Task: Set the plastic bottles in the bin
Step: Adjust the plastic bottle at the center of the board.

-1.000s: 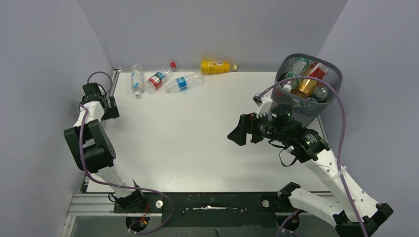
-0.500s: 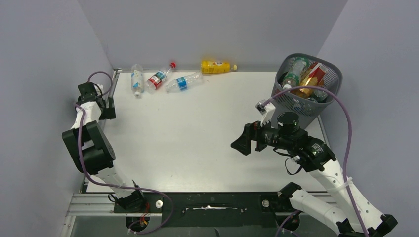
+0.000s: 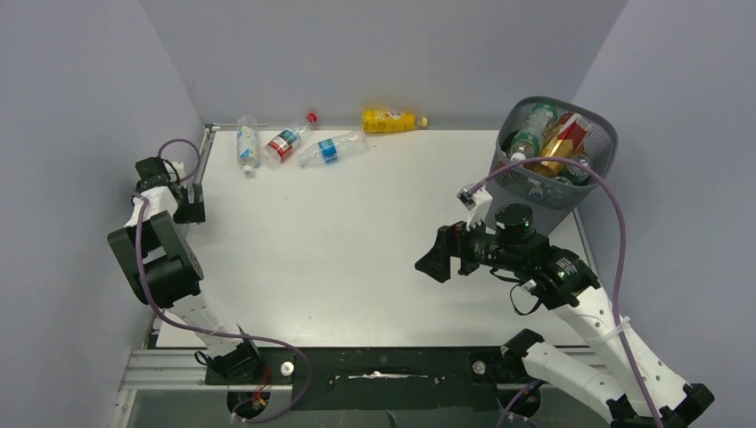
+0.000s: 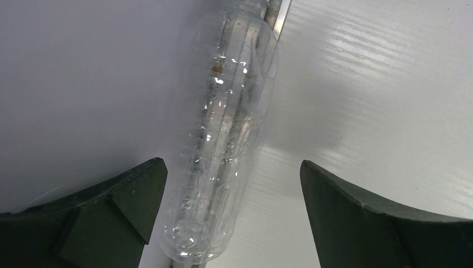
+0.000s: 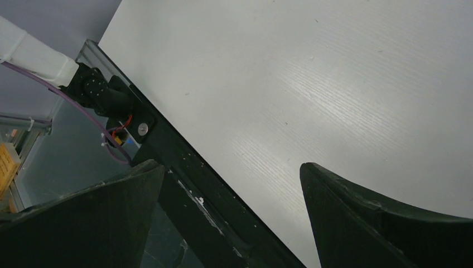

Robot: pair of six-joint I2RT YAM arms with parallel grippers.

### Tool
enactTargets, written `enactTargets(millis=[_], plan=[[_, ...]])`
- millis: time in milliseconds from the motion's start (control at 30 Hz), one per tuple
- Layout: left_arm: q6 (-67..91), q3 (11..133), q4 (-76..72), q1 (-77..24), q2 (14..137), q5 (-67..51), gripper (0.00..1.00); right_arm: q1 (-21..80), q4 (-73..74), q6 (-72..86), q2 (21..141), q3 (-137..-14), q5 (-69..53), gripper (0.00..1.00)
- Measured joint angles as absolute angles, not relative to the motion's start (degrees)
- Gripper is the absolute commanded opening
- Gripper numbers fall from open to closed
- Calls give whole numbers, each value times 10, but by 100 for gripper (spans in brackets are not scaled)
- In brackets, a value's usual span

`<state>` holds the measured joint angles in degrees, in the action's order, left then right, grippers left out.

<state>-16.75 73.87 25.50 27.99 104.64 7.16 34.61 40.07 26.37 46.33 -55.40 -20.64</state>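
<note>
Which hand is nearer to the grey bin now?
Right. The right hand is close by, just left of the bin; the left hand is far across the table, at the left wall.

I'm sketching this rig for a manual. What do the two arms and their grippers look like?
The left arm and right arm pair white links with chunky black joint housings. A purple cable loops loosely along each. Fingers are matte black wedges tapering to a point.
</note>
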Motion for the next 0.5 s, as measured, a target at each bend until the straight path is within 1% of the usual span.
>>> enactTargets(millis=[367,500], plan=[[-176,706,198,283,1068,57,92,346,394,264,471,-543,-206,99],[-178,690,175,273,1069,72,92,346,394,265,474,-541,-206,99]])
